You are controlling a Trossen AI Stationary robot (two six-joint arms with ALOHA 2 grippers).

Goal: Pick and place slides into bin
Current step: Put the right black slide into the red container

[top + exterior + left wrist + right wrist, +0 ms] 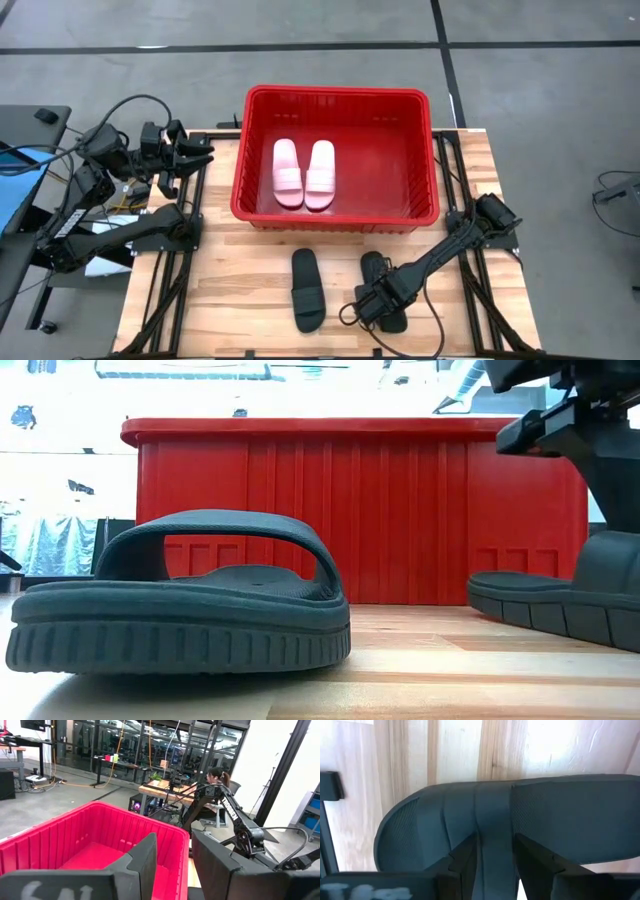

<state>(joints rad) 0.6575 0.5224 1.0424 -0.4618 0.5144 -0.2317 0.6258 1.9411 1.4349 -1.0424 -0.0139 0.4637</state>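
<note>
Wooden table (240, 290): right gripper (383, 305) jaws grip black slide (378, 283); left gripper (195, 152) jaws part open.

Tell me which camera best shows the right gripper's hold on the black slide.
The right wrist view: the right gripper has its fingers on either side of the black slide strap. The high view shows the gripper down on that slide from above; the low view shows only part of it; the left wrist view shows none.
</note>
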